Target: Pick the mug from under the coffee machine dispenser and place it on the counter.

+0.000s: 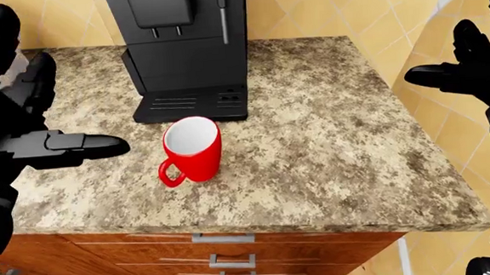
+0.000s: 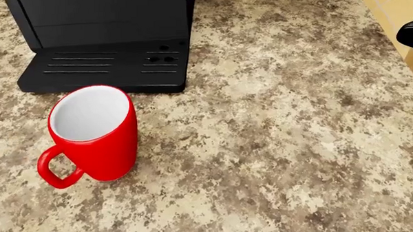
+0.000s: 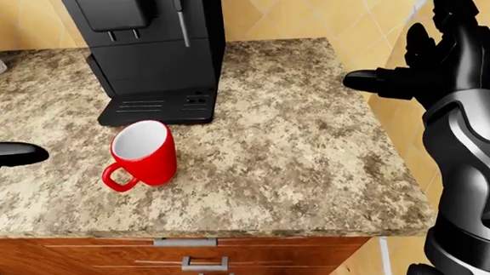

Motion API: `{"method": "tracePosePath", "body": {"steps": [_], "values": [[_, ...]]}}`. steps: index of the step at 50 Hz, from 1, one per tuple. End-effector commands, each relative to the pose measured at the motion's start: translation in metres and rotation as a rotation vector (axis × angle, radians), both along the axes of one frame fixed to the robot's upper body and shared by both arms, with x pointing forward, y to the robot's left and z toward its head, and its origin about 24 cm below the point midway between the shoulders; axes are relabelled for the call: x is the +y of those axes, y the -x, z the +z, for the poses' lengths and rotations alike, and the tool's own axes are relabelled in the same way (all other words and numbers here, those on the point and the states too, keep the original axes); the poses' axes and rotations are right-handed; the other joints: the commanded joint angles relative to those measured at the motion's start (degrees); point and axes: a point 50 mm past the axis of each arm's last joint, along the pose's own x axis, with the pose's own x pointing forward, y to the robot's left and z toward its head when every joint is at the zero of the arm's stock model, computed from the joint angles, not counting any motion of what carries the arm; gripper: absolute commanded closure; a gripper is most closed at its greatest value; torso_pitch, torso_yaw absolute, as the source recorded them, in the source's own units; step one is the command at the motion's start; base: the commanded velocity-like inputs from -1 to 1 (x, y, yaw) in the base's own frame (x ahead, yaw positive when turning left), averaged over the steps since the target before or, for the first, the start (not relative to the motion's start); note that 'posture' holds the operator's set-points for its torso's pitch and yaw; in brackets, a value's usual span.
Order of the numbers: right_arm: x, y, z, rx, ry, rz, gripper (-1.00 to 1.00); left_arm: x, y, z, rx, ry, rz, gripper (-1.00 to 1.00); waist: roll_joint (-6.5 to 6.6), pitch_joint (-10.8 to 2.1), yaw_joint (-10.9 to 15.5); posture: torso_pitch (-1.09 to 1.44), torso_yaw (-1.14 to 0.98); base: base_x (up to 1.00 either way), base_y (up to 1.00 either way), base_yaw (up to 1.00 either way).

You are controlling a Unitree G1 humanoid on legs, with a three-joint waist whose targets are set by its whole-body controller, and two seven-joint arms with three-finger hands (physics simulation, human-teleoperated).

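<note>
Mug (image 1: 193, 149) was the target, but largest first: we saw the granite counter (image 1: 330, 138) span both eye views, with the black coffee machine (image 1: 184, 45) at its far edge, drip tray (image 2: 101, 68) empty. Our left hand (image 1: 21, 106) hovered at the left edge, fingers spread, one finger (image 1: 88, 146) pointing toward the mug, holding nothing. Our right hand (image 3: 440, 55) hung off the counter's right side, fingers splayed, also empty. The red mug stood upright on the counter just below the tray, right of our left hand, well left of our right, handle (image 2: 56, 170) toward us.
</note>
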Motion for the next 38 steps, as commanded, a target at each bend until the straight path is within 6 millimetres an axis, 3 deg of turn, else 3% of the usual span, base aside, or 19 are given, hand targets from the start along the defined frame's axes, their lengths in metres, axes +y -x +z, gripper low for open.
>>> {"method": "tracePosePath", "body": {"steps": [1,9,38], "values": [[0.000,0.007,0.018,-0.086,0.026,-0.005,-1.00,0.000,0.006,0.015,-0.075,-0.013,0.001,-1.00,0.02,-1.26,0.0,0.00,0.00,0.00,0.00,0.00],[0.000,0.007,0.018,-0.087,0.026,-0.005,-1.00,0.013,0.013,0.038,-0.128,-0.024,0.038,-1.00,0.37,-0.97,-0.2,0.00,0.00,0.00,0.00,0.00],[0.000,0.008,0.022,-0.096,0.027,-0.006,-1.00,0.037,0.036,0.089,-0.288,-0.052,0.111,-1.00,1.18,-0.42,-0.4,0.00,0.00,0.00,0.00,0.00]]}}
